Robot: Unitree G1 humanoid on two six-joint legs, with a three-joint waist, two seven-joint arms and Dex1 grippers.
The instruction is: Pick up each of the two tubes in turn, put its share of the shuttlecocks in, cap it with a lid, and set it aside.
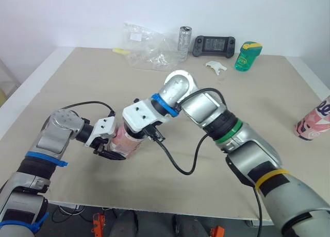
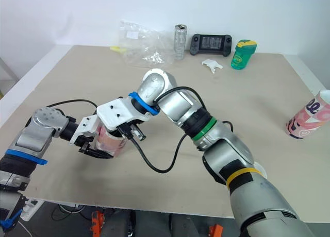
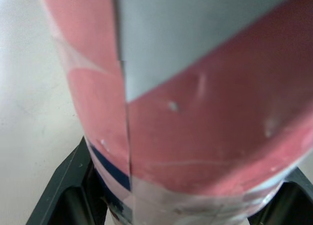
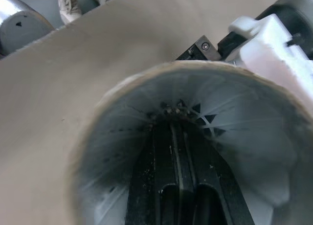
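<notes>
A pink tube lies tilted just above the table near the front edge, and my left gripper is shut on its lower end. In the left wrist view the tube sits between the two black fingers. My right gripper reaches into the tube's open mouth, fingers pressed together, with their tips at the centre of a white feathered shuttlecock deep inside. A second pink tube lies at the table's right edge.
At the back of the table stand a crumpled clear plastic bag, a silver can, a black game controller and a green bottle. A small white piece lies near the bottle. A black cable loops under my right arm.
</notes>
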